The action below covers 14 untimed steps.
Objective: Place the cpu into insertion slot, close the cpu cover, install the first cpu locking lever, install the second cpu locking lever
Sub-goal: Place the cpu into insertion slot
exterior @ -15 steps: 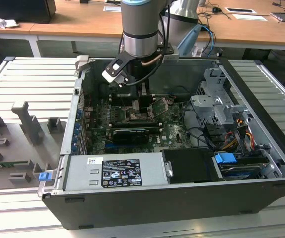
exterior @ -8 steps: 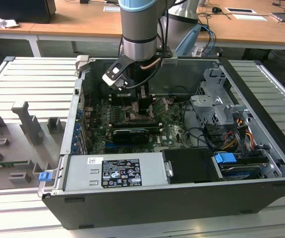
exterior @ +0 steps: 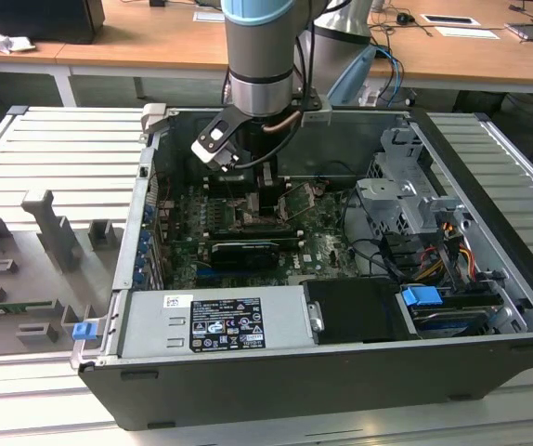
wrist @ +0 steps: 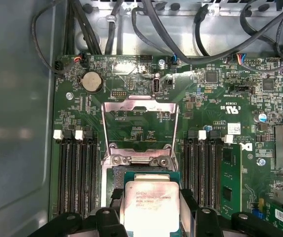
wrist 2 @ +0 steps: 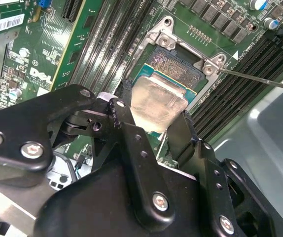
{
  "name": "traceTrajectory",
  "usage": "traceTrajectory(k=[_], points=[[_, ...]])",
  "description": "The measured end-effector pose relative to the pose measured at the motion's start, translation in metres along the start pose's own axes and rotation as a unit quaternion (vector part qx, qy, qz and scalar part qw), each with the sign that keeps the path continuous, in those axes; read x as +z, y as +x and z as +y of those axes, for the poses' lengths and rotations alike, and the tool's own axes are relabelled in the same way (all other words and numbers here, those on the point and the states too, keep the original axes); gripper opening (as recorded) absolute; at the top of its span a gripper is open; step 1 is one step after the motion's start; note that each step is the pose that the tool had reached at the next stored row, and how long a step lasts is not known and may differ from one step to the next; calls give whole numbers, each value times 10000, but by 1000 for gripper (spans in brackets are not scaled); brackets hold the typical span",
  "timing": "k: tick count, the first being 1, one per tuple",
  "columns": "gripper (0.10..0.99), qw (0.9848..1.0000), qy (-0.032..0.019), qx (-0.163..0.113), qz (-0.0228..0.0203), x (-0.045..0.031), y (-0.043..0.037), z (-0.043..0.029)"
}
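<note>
Gripped the cpu [wrist 2: 159, 101] by two opposite edges between the black fingers [wrist 2: 181, 133] of the gripper [wrist 2: 155, 106], jaws parted only to the chip's width. Held it, pale metal top up, partly over the insertion slot [wrist 2: 173, 63], with the socket's dark centre showing past the chip's free edge; could not tell contact between chip and socket. Showed the same grasp in the first wrist view, cpu [wrist: 151, 205] between the fingers [wrist: 188, 197]. Found the cpu cover [wrist: 140, 105] raised on its hinge on the side of the slot [wrist: 113, 175] away from the gripper, green motherboard [wrist: 210, 98] visible through its window. Noted a thin locking lever [wrist 2: 260, 79] jutting from a corner of the slot's rim across the long black memory slots [wrist 2: 240, 74]. Placed, in the exterior view, the gripper [exterior: 268, 181] just above the middle of the frame, under the arm [exterior: 262, 56] descending from the top edge into the open computer case [exterior: 276, 395]. Left the brass-toned cover [exterior: 304, 197] just to the exterior view's right of the fingers, a labelled grey box [exterior: 215, 321] at lower centre, and a slatted grey table [exterior: 53, 139] all around.
</note>
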<state>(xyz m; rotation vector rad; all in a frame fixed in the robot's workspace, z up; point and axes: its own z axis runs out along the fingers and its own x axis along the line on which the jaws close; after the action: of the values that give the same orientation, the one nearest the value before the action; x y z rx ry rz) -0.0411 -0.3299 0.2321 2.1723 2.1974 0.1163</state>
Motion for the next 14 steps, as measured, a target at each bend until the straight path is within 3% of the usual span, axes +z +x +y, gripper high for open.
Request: traceTrajectory(k=[14], points=[[529,10000,0,0,0,90,34,-24]])
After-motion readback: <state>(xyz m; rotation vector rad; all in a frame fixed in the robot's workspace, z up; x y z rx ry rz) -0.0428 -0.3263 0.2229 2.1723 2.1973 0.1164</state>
